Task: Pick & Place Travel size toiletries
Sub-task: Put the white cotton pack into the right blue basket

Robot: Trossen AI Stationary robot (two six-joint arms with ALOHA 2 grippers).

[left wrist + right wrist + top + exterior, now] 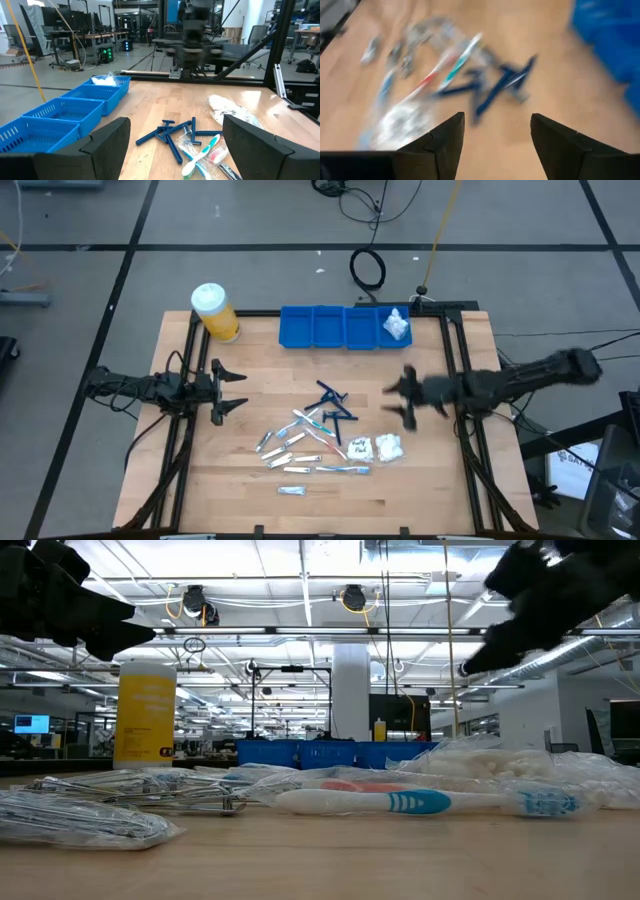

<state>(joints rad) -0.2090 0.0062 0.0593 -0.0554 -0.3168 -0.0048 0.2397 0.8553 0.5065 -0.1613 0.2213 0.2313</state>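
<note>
right gripper (406, 398): smeared by motion, beside the razors (333, 404).
toiletries pile (445, 70): blurred in right wrist view.
sachets (285, 448) near razors: print too small to read.

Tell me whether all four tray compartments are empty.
No, the blue tray has a white packet in its rightmost compartment in the high view.

Robotics lab, ceiling ducts (345, 598), workbenches (95, 37), floor cables (367, 268)

Glowing evenly from ceiling lamps (345, 597) overhead; casting only faint shadows on table (260, 380). Smearing heavily in right wrist view; blurring right arm (520, 380) in high view.
</note>
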